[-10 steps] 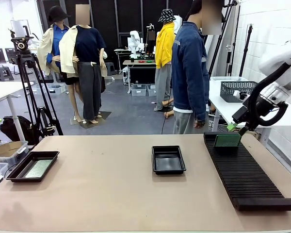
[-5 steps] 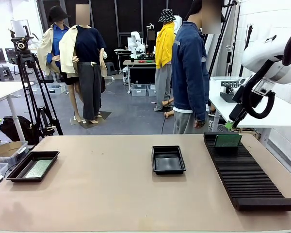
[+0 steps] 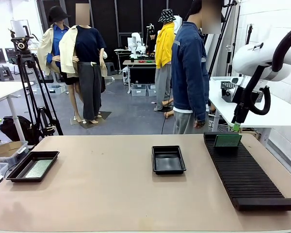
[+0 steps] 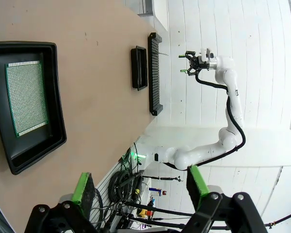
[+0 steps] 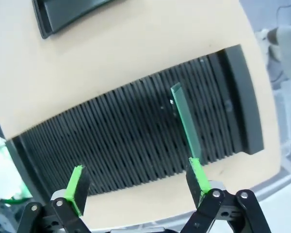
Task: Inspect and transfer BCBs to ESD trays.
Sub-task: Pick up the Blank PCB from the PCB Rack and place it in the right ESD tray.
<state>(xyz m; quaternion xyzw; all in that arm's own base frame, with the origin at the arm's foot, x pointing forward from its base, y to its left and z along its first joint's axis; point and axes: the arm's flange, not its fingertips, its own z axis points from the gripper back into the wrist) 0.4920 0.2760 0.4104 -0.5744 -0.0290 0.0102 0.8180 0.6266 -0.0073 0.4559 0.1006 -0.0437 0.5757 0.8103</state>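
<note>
Green laminate, thin and stiff: probably a light board, best pinched by its edges, since the faces look fragile. Two BCBs: one stands upright in a slot at the rack's far end, one lies flat in the ESD tray farthest from the rack. Two trays; the nearer one is empty. Right fingers hang spread and empty above the rack; left fingers are likewise released.

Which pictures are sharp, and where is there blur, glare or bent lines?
Front view: sharp and evenly lit, hardly any shadow around the empty tray. Left wrist view: rolled sideways; the flat board is crisp, but the white wall is washed out. Right wrist view: soft all over, the slotted rack bows from the wide lens, and the standing board has smeared edges.
</note>
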